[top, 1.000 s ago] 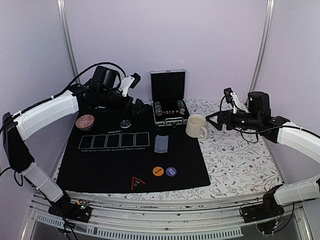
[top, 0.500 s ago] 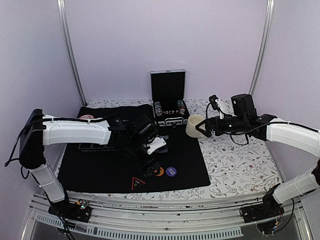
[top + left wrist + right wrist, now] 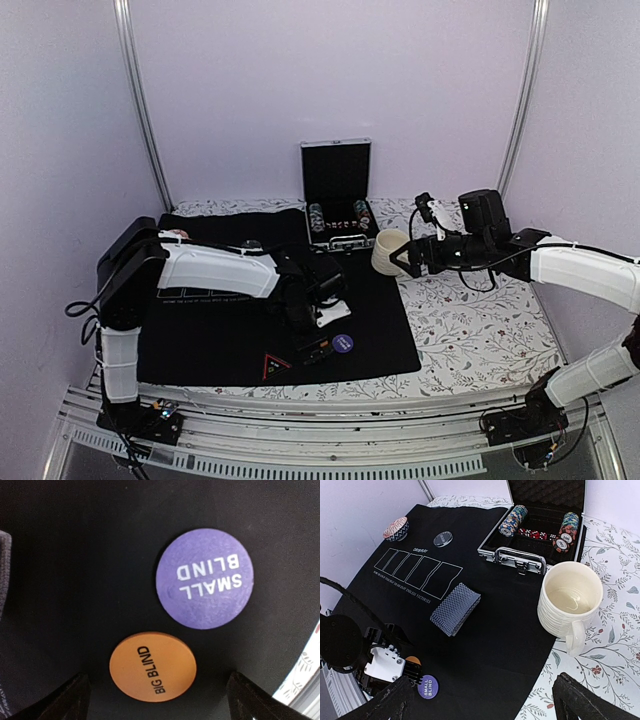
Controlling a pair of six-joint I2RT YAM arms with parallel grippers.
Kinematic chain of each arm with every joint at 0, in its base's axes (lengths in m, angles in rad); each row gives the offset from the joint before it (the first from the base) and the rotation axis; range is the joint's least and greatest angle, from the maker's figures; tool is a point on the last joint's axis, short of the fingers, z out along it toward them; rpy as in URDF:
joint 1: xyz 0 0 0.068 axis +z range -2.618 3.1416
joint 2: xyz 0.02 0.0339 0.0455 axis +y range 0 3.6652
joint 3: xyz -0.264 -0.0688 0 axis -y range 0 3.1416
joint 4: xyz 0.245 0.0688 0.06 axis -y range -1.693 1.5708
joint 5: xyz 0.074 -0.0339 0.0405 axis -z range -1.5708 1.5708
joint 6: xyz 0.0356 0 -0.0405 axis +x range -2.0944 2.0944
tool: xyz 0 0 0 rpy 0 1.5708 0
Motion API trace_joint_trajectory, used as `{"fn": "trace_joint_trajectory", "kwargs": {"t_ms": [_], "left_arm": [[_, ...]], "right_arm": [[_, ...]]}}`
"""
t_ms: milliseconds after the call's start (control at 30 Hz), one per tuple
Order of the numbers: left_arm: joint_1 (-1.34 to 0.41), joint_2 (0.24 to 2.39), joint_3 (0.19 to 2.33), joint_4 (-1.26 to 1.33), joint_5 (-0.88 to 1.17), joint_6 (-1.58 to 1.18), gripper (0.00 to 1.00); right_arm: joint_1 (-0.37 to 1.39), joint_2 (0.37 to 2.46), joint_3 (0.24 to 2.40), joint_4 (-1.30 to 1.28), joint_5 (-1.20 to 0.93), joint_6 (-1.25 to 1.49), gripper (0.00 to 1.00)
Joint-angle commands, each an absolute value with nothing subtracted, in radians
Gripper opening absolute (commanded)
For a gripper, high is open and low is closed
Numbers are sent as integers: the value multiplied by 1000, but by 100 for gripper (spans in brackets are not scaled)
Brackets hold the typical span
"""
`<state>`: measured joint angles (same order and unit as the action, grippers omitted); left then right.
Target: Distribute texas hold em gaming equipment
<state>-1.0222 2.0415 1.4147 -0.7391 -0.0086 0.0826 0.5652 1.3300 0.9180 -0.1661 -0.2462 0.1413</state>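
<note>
Orange button (image 3: 152, 666): BIG BLIND (purple button (image 3: 204, 578): SMALL BLIND).

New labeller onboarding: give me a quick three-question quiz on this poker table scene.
1. True or false: the left gripper is shut on the flat round orange button.
2. Which sits closest to the cream ribbed mug? A) open metal chip case B) flat round purple button C) blue-grey-backed card deck
3. What words are printed on the purple button?
Key: 1 false, the jaws stand open either side of it. 2 A. 3 SMALL BLIND.
</note>
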Motion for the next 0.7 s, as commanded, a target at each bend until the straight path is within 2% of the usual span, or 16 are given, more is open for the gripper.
{"fn": "trace_joint_trajectory", "kwargs": {"t_ms": [0,300,667], "left_arm": [[-1011,2081,1473,-809,-6,97,96],[-1012,2189,1602,-940,-19,89,84],[-1023,2216,1626,-957,-39,95,68]], "right_arm": [[574,1337,925,-170,-236,129,99],[574,1341,917,-167,-240,124,99],[574,1345,907,-163,-241,114,99]]}}
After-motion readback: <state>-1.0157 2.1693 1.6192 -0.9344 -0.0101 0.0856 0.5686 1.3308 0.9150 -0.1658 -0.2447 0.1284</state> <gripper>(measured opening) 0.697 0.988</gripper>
